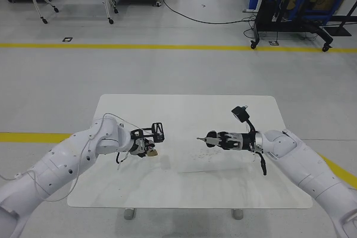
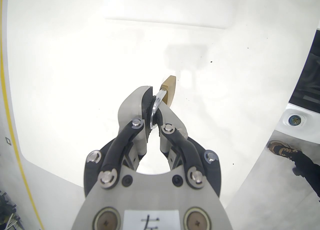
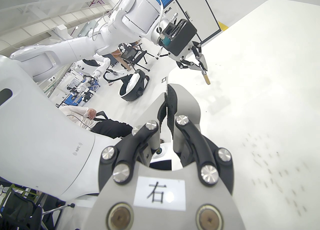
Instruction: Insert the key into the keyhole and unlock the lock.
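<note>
A brass padlock point(image 2: 170, 89) hangs above the white table point(image 1: 184, 178), left of the middle. My left gripper point(image 2: 154, 98) is shut on its silver shackle point(image 2: 155, 106), and the brass body sticks out past the fingertips. In the top view the padlock point(image 1: 153, 153) points toward the right arm. My right gripper point(image 1: 207, 140) is shut on a small silver key point(image 1: 200, 139), whose tip points left at the padlock across a gap. In the right wrist view my right gripper point(image 3: 167, 96) has its pads pressed together, with the left gripper point(image 3: 201, 66) and padlock point(image 3: 207, 79) farther off.
The table carries faint scuff marks point(image 3: 275, 161) near the right arm. Its near edge point(image 1: 190, 206) and rounded corners bound the work area. Between the two grippers is bare tabletop point(image 1: 175, 143).
</note>
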Tool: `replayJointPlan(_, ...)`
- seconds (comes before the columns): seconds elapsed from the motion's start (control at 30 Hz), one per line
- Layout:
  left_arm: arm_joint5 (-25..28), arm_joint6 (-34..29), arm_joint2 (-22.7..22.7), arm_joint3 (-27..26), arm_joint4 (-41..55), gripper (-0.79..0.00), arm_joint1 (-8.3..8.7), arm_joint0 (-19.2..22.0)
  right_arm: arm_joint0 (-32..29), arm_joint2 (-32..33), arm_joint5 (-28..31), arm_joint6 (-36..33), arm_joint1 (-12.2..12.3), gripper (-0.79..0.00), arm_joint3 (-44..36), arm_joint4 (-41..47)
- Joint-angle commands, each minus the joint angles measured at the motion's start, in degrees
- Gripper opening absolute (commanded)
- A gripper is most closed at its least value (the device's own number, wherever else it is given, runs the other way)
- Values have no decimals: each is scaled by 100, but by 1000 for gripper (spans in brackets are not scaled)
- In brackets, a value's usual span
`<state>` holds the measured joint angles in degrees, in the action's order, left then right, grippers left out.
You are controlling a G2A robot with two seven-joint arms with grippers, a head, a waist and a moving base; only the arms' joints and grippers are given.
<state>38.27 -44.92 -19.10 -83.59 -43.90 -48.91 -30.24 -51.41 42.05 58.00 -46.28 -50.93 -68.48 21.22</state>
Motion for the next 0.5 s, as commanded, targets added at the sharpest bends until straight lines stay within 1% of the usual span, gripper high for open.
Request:
replayJointPlan(0.0, 0, 0, 0, 0, 0, -785, 0, 0, 0, 0, 0, 0, 0, -785, 0, 0)
replayJointPlan(0.13, -53, 36, 4, -13, -13, -785, -2, -45, 0, 0, 0, 0, 0, -785, 0, 0)
replayJointPlan(0.17, -127, 161, -20, -73, -23, -785, -7, -104, 0, 0, 0, 0, 0, -785, 0, 0)
replayJointPlan(0.2, -37, 333, -45, -90, 80, -785, -8, -171, 0, 0, 0, 0, 0, -785, 0, 0)
replayJointPlan(0.3, 490, 881, -246, 347, 846, -785, -15, -223, -37, -56, -97, 72, -49, -785, -243, 19)
replayJointPlan(0.33, 779, 1111, -322, 569, 1265, -785, -27, -235, -8, -83, -132, 95, -78, -785, -252, 94)
replayJointPlan(0.4, 1575, 1492, -442, 1073, 2137, -785, -61, -215, 58, -166, -128, 98, -151, -785, -224, 370)
replayJointPlan(0.43, 1827, 1592, -457, 1245, 2434, -785, -78, -219, 87, -192, -111, 83, -176, -785, -199, 470)
replayJointPlan(0.47, 1973, 1627, -415, 1442, 2970, -785, -129, -206, 146, -239, -62, 46, -224, -785, -143, 655)
